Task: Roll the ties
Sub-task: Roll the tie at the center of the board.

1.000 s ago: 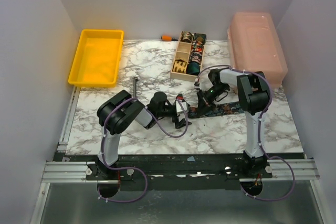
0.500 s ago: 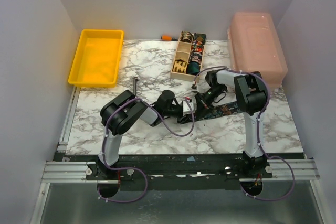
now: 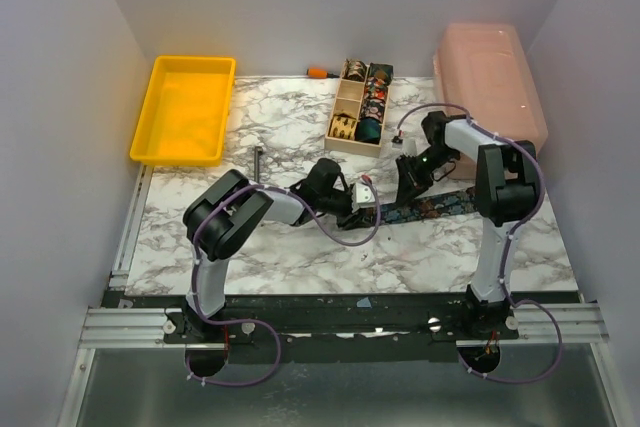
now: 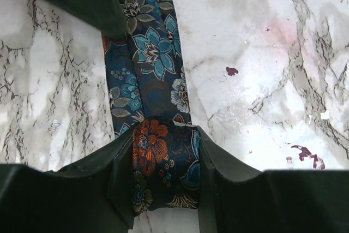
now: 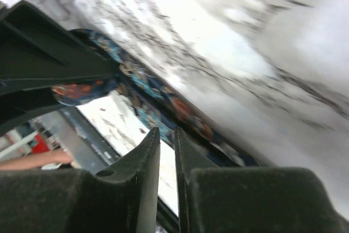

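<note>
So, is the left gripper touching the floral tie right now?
Touching. The left wrist view shows the left gripper closed on the floral tie: both fingers press against its folded end.

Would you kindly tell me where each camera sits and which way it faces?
Top external: fixed above and behind the arms, looking down on the table and tie; both arms show whole.
Left wrist: on the left arm, looking down at the tie clamped between the left fingers.
Right wrist: on the right arm, tilted and blurred, looking across the tie past the right fingers, barely apart.
Shared: all three show the tie.
</note>
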Tool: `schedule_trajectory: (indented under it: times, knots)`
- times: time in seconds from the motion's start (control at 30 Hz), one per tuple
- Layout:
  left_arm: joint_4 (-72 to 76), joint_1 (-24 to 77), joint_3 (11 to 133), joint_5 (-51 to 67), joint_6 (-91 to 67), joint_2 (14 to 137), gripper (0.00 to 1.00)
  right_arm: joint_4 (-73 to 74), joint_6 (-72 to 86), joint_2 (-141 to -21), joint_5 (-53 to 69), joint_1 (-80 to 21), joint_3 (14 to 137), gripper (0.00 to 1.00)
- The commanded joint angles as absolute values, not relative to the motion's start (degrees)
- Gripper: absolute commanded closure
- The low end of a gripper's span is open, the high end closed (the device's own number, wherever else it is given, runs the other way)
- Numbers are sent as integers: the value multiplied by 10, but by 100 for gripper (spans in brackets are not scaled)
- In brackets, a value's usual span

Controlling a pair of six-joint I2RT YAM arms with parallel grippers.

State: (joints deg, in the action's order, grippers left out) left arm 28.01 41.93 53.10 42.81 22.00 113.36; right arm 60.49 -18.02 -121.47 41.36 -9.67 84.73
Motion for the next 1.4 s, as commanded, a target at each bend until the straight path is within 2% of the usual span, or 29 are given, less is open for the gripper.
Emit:
schedule_trajectory:
  times: [0.0,0.23,0.47,0.63,0.73,0.9,1.0,1.07,1.13,1.37]
  knots:
    - [113,410,536,421,282,1137,100,574,-217,-1188,297,-74,844,82]
    - [54,403,561,424,313,1141,100,494,-216,-1183,166,-71,781,86]
    - [6,400,589,401,327,1142,100,458,-205,-1134,122,-71,697,88]
    - [-65,411,619,357,341,1147,100,456,-186,-1163,140,-71,769,87]
    - [-113,421,643,317,342,1149,100,488,-189,-1156,181,-72,816,80]
    - [-142,424,652,289,334,1144,100,545,-156,-1103,341,-72,832,52]
    - [-150,424,659,282,310,1147,100,542,-117,-1087,452,-72,797,45]
    - [-156,424,662,282,294,1149,100,535,-110,-1088,488,-74,771,45]
    - [-162,425,661,282,289,1146,100,553,-128,-1098,461,-75,759,52]
    - [-163,425,644,281,291,1129,100,586,-210,-1038,264,-58,694,63]
